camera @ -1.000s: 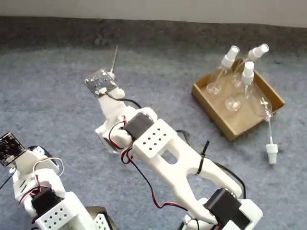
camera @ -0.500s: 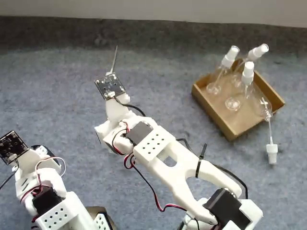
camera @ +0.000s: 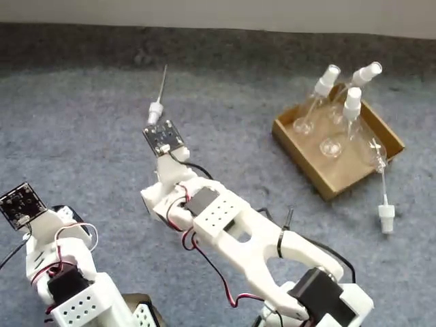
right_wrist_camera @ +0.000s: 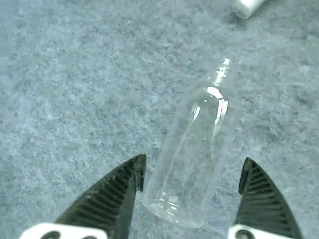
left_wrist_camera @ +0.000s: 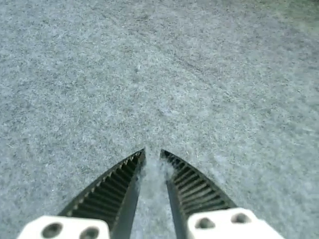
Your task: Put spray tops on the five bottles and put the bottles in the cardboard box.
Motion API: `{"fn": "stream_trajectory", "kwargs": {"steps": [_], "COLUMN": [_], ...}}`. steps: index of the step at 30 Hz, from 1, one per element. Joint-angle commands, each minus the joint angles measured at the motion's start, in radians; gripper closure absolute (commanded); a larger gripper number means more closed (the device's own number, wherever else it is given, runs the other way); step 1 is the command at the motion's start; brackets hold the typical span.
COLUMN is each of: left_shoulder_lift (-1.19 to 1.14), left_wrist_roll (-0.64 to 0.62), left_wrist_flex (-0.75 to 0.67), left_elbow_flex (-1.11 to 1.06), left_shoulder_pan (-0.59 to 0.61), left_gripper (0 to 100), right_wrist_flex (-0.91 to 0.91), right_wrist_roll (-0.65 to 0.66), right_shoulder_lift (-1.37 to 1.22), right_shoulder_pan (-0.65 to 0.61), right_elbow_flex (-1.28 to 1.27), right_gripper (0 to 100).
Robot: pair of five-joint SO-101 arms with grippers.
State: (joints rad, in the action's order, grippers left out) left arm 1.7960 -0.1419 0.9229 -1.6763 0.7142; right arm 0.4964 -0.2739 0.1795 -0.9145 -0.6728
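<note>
Grey carpet covers the whole work surface, with a darker strip along the top of the high view. In the right wrist view the right gripper has its fingers spread wide apart, grasping nothing, and a clear uncapped bottle lies flat on the carpet between them, touching neither finger, neck pointing away from the gripper. Just beyond the neck, at the frame's upper edge, is a white spray top. From above, this spray top lies upper centre-left with its thin tube pointing upward, just beyond the tip of the right arm, which stretches from the bottom right towards the centre. The left gripper has its fingers drawn almost together, a sliver of carpet between the tips, holding nothing; the left arm sits in the lower left corner. At upper right, the cardboard box holds three capped bottles leaning upright. Another spray top lies on the carpet just below the box's right end.
</note>
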Motion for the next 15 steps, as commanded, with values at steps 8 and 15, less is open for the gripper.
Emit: {"fn": "stream_trajectory", "kwargs": {"steps": [8,15], "left_shoulder_lift": [-0.001,-0.001], "left_wrist_roll": [0.008,0.008], "left_wrist_flex": [0.031,0.032], "left_elbow_flex": [-0.019,-0.019], "left_shoulder_pan": [-0.018,-0.018], "left_gripper": [100,100], "right_wrist_flex": [-0.142,-0.137], "right_wrist_roll": [-0.009,-0.002], "right_shoulder_lift": [-0.005,-0.191], "right_shoulder_pan": [-0.004,0.038], "right_elbow_flex": [-0.062,0.042], "right_gripper": [70.4,68.8]}}
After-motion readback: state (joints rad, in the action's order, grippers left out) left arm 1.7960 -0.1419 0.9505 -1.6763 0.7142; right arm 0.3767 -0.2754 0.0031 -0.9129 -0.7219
